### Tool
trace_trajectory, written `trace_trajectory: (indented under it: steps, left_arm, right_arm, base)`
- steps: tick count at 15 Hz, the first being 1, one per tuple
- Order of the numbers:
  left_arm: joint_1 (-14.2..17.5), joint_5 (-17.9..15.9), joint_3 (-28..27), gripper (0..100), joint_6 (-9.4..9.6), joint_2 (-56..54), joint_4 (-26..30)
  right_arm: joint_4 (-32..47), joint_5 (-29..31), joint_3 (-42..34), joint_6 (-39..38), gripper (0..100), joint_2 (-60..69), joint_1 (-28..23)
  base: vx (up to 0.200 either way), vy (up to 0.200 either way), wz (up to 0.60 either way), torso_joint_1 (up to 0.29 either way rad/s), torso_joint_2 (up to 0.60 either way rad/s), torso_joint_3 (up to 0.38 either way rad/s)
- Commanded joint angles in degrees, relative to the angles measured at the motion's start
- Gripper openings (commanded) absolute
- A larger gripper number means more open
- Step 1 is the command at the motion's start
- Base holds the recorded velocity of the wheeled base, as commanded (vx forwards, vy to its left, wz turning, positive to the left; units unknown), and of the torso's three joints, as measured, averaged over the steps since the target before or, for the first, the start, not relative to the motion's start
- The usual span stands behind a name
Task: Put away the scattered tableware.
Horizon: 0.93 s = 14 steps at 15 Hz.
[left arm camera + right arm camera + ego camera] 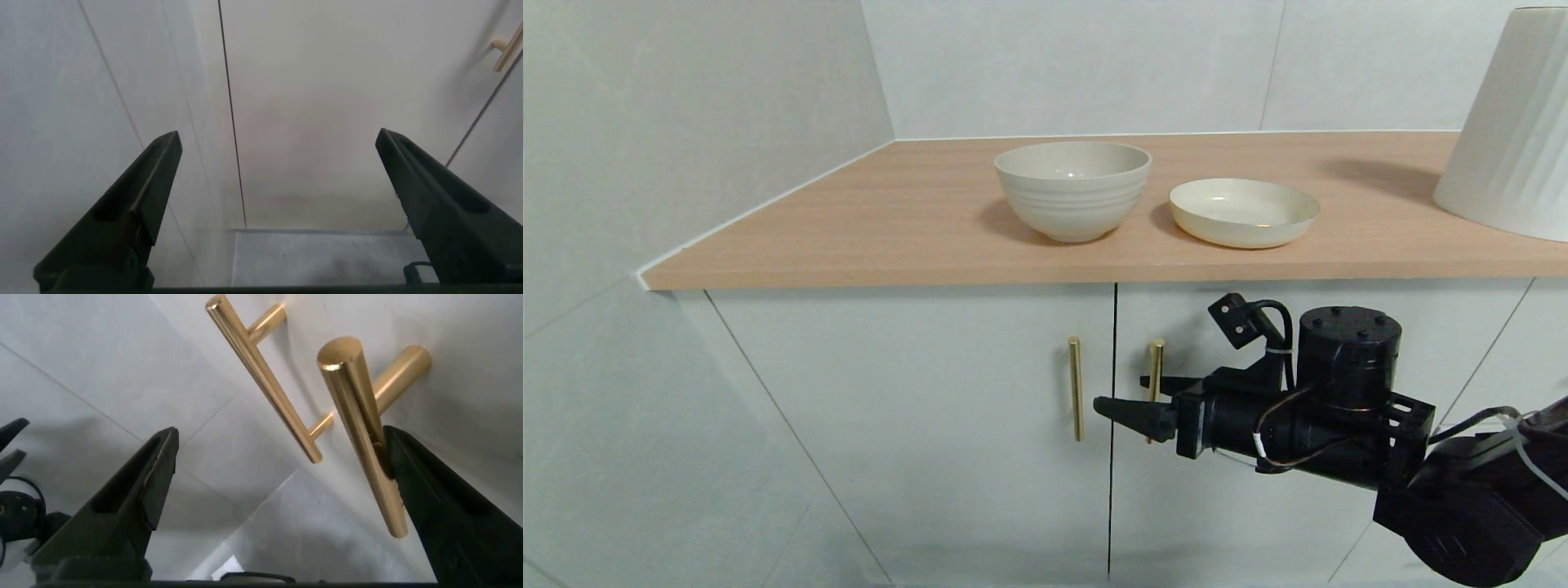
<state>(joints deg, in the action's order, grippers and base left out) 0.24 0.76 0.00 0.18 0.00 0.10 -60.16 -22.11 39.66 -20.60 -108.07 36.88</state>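
Note:
A deep cream bowl [1072, 189] and a shallow cream dish [1244, 211] stand side by side on the wooden countertop [866, 229]. Below it are two white cabinet doors with gold bar handles. My right gripper [1123, 394] is open at the right door's handle [1156, 359], well below the tableware. In the right wrist view that handle [359, 433] lies between the spread fingers of the right gripper [278, 437], close to one finger [441, 514], with the left door's handle [261, 376] farther off. My left gripper [278, 139] is open and holds nothing, facing a white panel.
A large white ribbed cone-shaped object [1511, 122] stands on the countertop at the far right. A tiled wall [686, 122] borders the counter's left side. The left door's handle [1076, 389] is just left of the seam between the doors.

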Motion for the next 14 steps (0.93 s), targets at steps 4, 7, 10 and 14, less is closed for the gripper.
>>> trace_trajectory:
  steps: [4, 7, 10, 14]
  left_arm:
    - [0.0, 0.0, 0.0, 100, -0.01, 0.0, 0.0]
    - [0.0, 0.0, 0.0, 100, -0.01, 0.0, 0.0]
    - [0.0, 0.0, 0.0, 100, -0.18, 0.0, 0.0]
    - [0.0, 0.0, 0.0, 100, -0.18, 0.0, 0.0]
  right_arm:
    - [0.6, -1.7, -1.2, 0.0, 100, 1.4, 0.0]
    - [1.2, -5.0, -2.5, -0.1, 100, 3.2, -0.1]
    - [8.9, -10.6, -3.2, -0.1, 100, 8.9, -0.3]
    - [12.3, -14.1, -5.8, 0.0, 100, 14.3, -0.4]
  base:
    - [0.0, 0.0, 0.0, 0.0, 0.0, 0.0]
    - [0.0, 0.0, 0.0, 0.0, 0.0, 0.0]
    - [0.0, 0.0, 0.0, 0.0, 0.0, 0.0]
    - [0.0, 0.0, 0.0, 0.0, 0.0, 0.0]
